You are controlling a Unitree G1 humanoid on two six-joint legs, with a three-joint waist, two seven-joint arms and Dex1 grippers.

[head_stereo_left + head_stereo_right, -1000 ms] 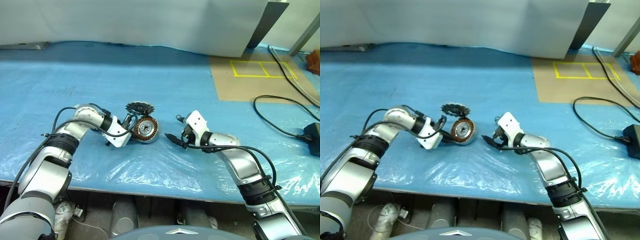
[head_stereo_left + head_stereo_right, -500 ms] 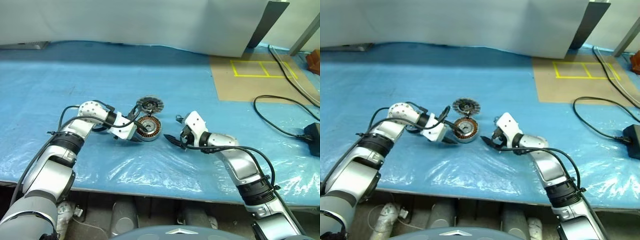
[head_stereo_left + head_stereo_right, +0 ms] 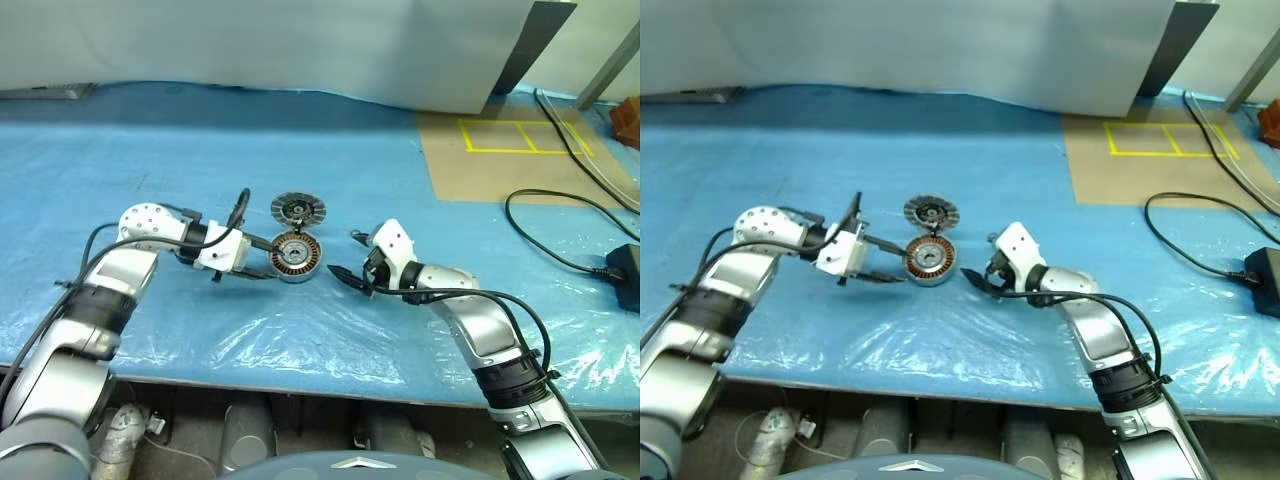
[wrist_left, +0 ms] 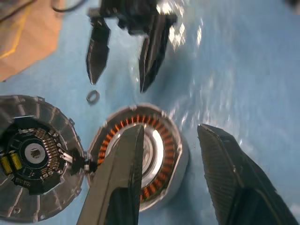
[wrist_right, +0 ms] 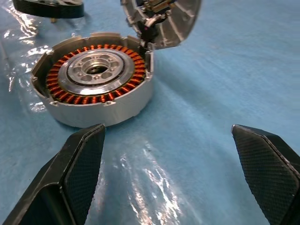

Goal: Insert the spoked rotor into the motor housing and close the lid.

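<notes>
Blue plastic sheet (image 3: 330, 150) covers the table; the motor housing (image 3: 296, 257) sits near the middle of the frame, copper ring showing; the lid (image 3: 298, 210) now stands tilted just above it, hinged open; the left gripper (image 3: 243, 250) has let go and lifted away, jaws apart and empty; the right gripper (image 3: 349, 263) waits wide open beside the housing; I think the spoked rotor goes in next.

A crinkled blue plastic sheet (image 3: 300, 330) covers the counter. At its far right corner lies brown cardboard (image 3: 500, 160) marked with yellow tape (image 3: 525, 137). A pale wall panel (image 3: 270, 45) stands behind.
</notes>
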